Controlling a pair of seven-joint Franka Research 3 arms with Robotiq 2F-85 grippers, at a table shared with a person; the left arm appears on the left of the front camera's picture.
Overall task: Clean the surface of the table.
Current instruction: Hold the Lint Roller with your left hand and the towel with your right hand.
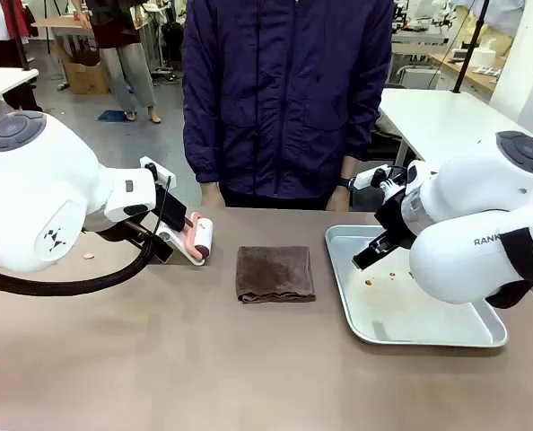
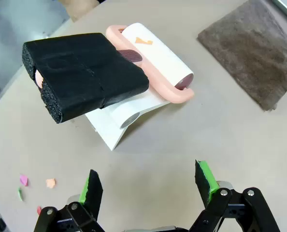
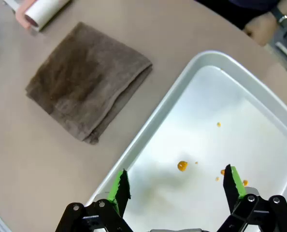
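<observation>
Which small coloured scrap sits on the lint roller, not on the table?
The orange scrap on the white lint roller; the pink one, the green one and the peach one lie on the table.

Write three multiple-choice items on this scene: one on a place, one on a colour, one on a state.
1. Where does the folded brown cloth lie?
A. On the table, between the lint roller and the tray
B. Inside the tray
C. On the floor

2. What colour is the lint roller's frame?
A. Blue
B. Salmon pink
C. Yellow

3. What state is the right gripper in?
A. Shut on the cloth
B. Shut on the roller
C. Open, over the tray

Answers:
1 A: the front view shows it flat on the tabletop between the two.
2 B: the left wrist view shows a pink bar around the white roll.
3 C: its jaws stand apart, nothing between them, with the tray beneath.
</observation>
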